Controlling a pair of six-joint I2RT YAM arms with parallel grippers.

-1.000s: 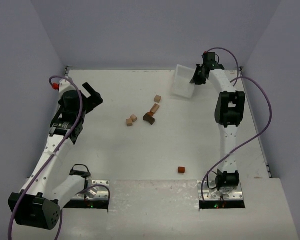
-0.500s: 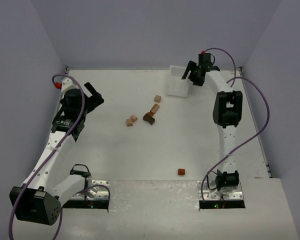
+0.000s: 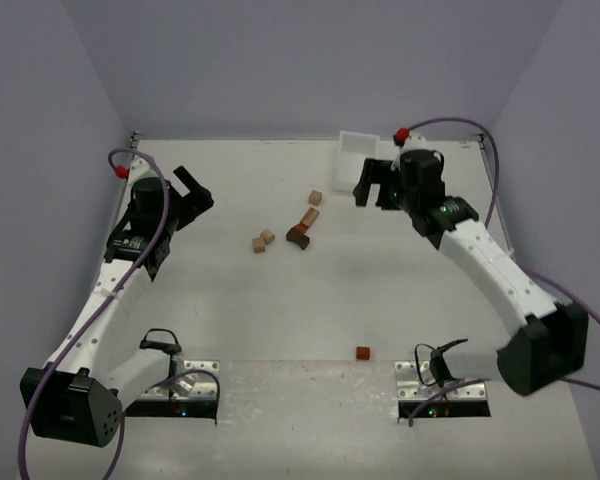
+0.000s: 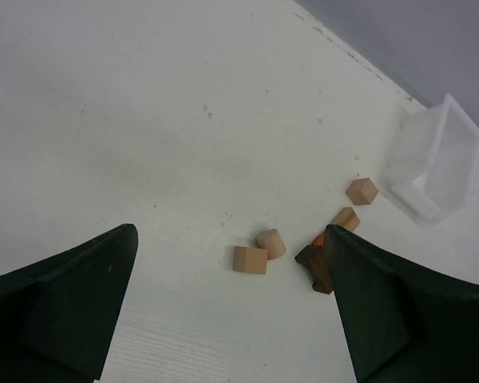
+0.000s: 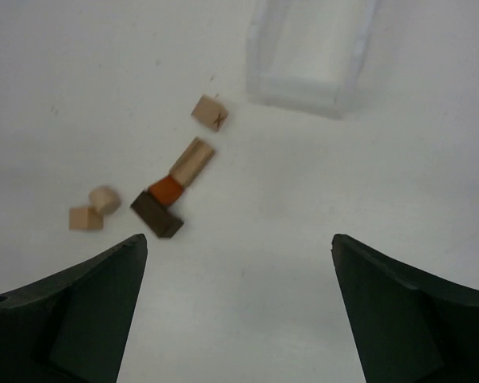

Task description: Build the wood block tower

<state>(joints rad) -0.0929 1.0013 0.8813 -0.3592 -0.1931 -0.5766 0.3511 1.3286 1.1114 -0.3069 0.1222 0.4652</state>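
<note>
The wood blocks lie loose mid-table: a tan cube (image 3: 316,197), a tan bar (image 3: 310,217) leaning on an orange piece (image 5: 165,190) and a dark brown block (image 3: 298,236), and a tan cube and cylinder side by side (image 3: 263,241). One orange-brown block (image 3: 363,352) sits alone near the front. My left gripper (image 3: 193,188) hovers open to the left of the group, which shows ahead of its fingers (image 4: 228,236). My right gripper (image 3: 373,188) hangs open to the right of the group, nothing between its fingers (image 5: 238,239).
A white plastic tray (image 3: 360,158) stands at the back of the table, just behind the right gripper, also visible as the tray (image 5: 310,60) and the tray (image 4: 435,167). Walls close the table on three sides.
My right gripper has opened, let go of the white tray and swung from the back right toward the middle. The tray now rests at the back. The left gripper shifted slightly.
</note>
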